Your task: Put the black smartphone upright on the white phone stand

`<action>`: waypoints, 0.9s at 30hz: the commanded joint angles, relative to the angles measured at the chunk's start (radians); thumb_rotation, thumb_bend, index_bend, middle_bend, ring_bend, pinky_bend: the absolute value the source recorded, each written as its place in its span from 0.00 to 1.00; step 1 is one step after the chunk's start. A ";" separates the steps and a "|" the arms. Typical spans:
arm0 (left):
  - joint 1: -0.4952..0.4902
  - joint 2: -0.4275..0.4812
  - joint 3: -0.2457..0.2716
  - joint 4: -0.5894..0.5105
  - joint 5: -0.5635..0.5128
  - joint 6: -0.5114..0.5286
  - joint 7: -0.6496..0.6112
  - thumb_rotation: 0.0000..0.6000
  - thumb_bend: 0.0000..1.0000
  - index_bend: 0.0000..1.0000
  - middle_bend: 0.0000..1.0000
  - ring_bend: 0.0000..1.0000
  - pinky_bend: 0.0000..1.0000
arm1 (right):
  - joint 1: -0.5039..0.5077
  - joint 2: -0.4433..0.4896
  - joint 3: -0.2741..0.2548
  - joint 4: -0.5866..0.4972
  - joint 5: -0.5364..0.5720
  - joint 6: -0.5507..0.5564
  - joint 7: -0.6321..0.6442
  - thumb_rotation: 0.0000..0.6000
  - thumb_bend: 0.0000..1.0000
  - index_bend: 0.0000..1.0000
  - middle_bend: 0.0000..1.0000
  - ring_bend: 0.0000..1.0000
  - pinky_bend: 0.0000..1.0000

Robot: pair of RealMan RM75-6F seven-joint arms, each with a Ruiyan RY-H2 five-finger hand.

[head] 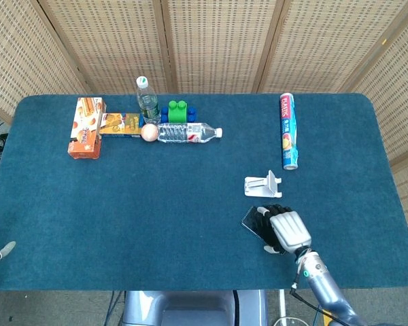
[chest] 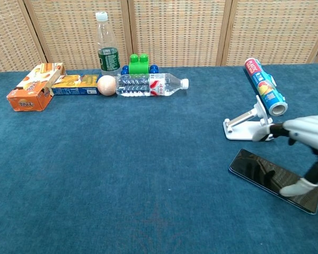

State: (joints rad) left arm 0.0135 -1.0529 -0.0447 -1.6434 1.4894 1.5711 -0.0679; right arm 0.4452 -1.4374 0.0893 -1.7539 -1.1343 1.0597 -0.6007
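The black smartphone (head: 249, 217) (chest: 257, 170) lies flat on the blue table cloth (head: 156, 204), just in front of the white phone stand (head: 263, 185) (chest: 244, 128). My right hand (head: 285, 231) (chest: 306, 138) is over the phone's right half with its fingers apart and pointing left, and it holds nothing. In the chest view its thumb reaches down to the phone's near right end. The stand has nothing on it. Of my left hand (head: 5, 249) only a tip shows at the table's left edge.
A plastic wrap roll (head: 288, 131) lies behind the stand. At the back left are a lying water bottle (head: 188, 132), a standing bottle (head: 147, 100), green and blue bricks (head: 177, 111), an egg-like ball (head: 148, 132) and snack boxes (head: 86, 127).
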 commanded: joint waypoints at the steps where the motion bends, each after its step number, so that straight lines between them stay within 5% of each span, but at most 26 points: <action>1: 0.002 0.004 -0.001 0.010 -0.004 0.000 -0.018 1.00 0.00 0.00 0.00 0.00 0.00 | 0.053 -0.153 0.054 0.007 0.176 0.094 -0.211 1.00 0.00 0.18 0.21 0.19 0.27; 10: 0.007 0.008 0.002 0.046 -0.003 0.000 -0.069 1.00 0.00 0.00 0.00 0.00 0.00 | 0.077 -0.303 0.097 0.049 0.341 0.234 -0.364 1.00 0.02 0.18 0.21 0.19 0.27; 27: 0.007 0.003 0.004 0.058 -0.003 -0.003 -0.076 1.00 0.00 0.00 0.00 0.00 0.00 | 0.072 -0.321 0.111 0.072 0.428 0.308 -0.391 1.00 0.10 0.18 0.21 0.20 0.27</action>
State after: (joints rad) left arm 0.0206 -1.0495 -0.0412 -1.5850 1.4866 1.5686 -0.1442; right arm 0.5192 -1.7606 0.2013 -1.6804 -0.7094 1.3674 -0.9932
